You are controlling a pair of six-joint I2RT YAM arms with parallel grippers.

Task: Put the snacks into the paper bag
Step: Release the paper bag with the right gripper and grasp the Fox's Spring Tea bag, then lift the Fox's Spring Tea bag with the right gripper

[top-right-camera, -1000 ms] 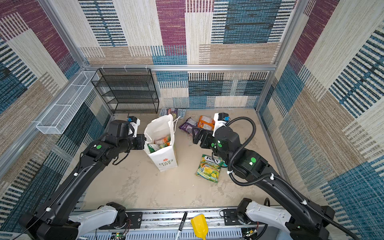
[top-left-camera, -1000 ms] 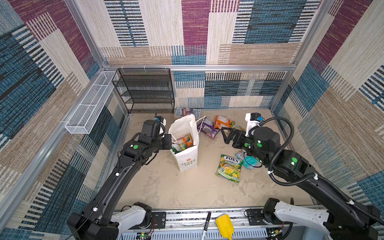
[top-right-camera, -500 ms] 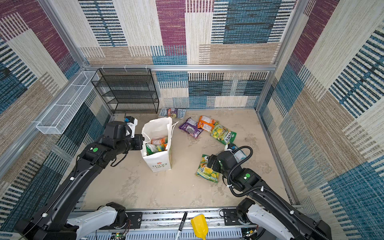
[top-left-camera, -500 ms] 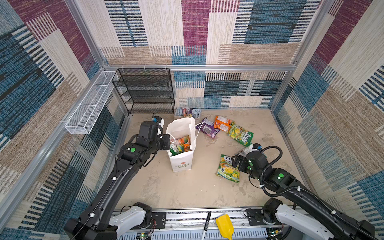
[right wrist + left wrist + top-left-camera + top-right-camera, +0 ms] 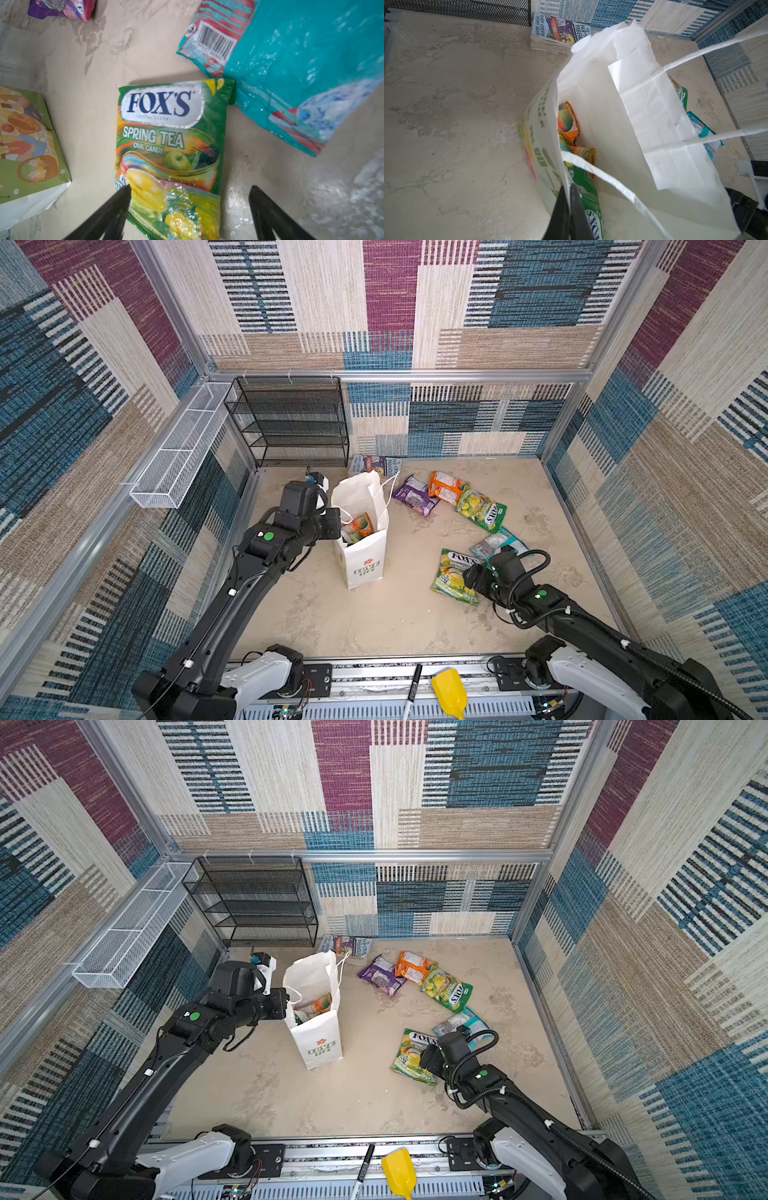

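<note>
Right jaws sat wide open astride the FOX'S packet (image 5: pixel 170 145) just beside the paper bag (image 5: pixel 365 564), left jaws clamped its rim, so a square, centered pinch looked smartest.

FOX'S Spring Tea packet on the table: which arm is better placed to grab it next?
Right. The right gripper is open just over the packet; the left gripper is shut on the rim of the paper bag.
</note>
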